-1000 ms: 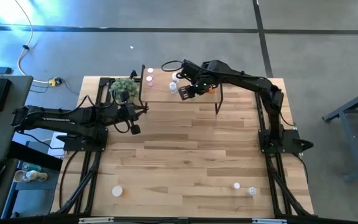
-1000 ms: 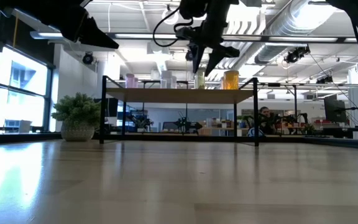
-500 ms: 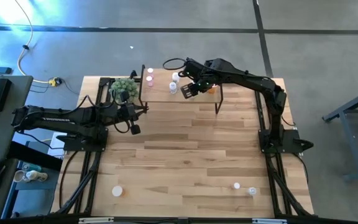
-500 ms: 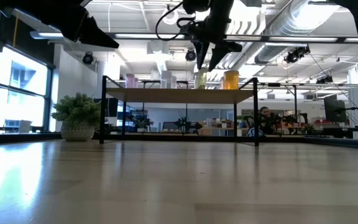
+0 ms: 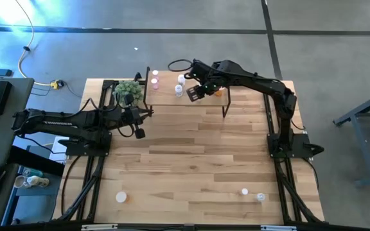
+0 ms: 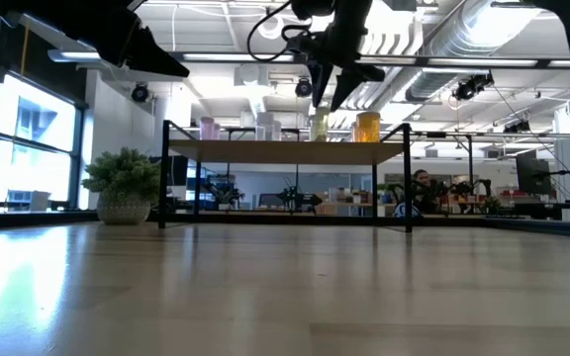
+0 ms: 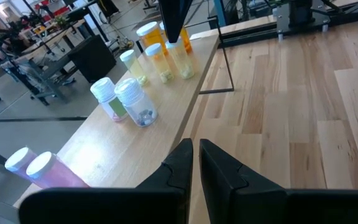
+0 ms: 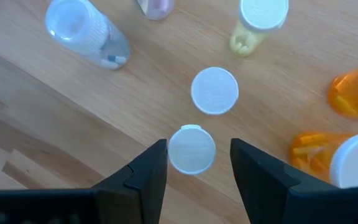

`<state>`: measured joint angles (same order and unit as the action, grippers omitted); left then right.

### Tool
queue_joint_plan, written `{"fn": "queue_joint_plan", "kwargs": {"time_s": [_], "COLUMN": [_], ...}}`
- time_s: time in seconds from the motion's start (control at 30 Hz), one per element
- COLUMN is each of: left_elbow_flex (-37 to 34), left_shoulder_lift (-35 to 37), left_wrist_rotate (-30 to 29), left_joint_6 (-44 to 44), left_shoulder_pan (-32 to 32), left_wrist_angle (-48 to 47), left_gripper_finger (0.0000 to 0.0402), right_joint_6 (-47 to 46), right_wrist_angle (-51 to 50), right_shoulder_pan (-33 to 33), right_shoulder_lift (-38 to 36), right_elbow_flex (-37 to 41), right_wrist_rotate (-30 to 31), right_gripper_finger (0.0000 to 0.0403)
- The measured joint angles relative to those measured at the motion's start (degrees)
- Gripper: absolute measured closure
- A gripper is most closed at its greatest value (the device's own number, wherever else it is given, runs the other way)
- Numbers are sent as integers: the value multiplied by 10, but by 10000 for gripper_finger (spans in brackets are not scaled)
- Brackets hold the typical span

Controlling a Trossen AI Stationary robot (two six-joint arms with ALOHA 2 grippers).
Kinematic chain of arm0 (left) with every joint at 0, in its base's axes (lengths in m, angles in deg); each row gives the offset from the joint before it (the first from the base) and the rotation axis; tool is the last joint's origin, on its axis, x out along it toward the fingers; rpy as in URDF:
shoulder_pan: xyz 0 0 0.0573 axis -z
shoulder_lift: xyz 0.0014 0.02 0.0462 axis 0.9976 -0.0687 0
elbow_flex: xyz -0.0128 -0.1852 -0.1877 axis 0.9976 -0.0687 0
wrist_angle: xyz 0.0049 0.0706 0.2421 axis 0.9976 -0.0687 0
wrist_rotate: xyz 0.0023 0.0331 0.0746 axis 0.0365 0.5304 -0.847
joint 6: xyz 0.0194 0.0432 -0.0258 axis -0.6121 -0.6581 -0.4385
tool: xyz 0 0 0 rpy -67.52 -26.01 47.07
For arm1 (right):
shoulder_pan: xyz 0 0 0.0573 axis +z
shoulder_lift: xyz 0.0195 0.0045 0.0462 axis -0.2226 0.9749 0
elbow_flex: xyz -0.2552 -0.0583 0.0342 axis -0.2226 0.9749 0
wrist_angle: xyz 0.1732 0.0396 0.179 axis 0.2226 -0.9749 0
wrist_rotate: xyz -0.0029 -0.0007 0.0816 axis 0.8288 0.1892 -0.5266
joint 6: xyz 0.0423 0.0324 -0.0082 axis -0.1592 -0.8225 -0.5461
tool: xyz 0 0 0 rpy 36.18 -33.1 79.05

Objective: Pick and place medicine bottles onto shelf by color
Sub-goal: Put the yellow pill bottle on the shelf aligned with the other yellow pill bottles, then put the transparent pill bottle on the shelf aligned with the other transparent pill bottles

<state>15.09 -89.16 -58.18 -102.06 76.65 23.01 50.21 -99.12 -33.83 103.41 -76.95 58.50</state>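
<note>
Now the right gripper [image 8: 192, 163] hangs over the shelf [image 5: 198, 101], fingers apart around a white-capped medicine bottle [image 8: 191, 149] (not squeezing it). Left gripper [image 7: 193, 163] waits shut beside the shelf. No writing can be read.

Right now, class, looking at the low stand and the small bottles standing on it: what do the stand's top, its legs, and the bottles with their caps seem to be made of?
The low stand's light top: apparently wood, pale, with visible grain and a matte sheen.
The stand's thin black legs: probably painted metal, slim and straight.
The small orange-tinted bottles: likely translucent plastic, since their contents show through.
The round white caps: opaque, probably plastic, smooth on top.
</note>
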Motion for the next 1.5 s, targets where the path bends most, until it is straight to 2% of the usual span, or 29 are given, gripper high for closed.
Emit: {"fn": "queue_joint_plan", "kwargs": {"time_s": [0.37, 0.6, 0.93, 1.2, 1.5], "left_elbow_flex": [0, 0, 0, 0, 0], "left_shoulder_lift": [0, 0, 0, 0, 0], "left_wrist_rotate": [0, -10, -22, -26, -26], "left_joint_6": [-1, -1, 39, 43, 46], "left_shoulder_pan": [0, 0, 0, 0, 0], "left_wrist_angle": [-1, 0, 11, 12, 14], "left_gripper_finger": [381, 380, 374, 328, 264], "right_joint_6": [22, 98, 254, 277, 181], "right_wrist_angle": [4, -2, -34, -67, -52], "right_shoulder_pan": [3, 26, 84, 140, 208], "right_shoulder_lift": [-11, -32, -39, -39, -96], "right_elbow_flex": [0, 0, 12, 80, 214], "right_wrist_rotate": [-4, -5, -5, -5, 2], "right_gripper_finger": [235, 235, 235, 235, 236]}}
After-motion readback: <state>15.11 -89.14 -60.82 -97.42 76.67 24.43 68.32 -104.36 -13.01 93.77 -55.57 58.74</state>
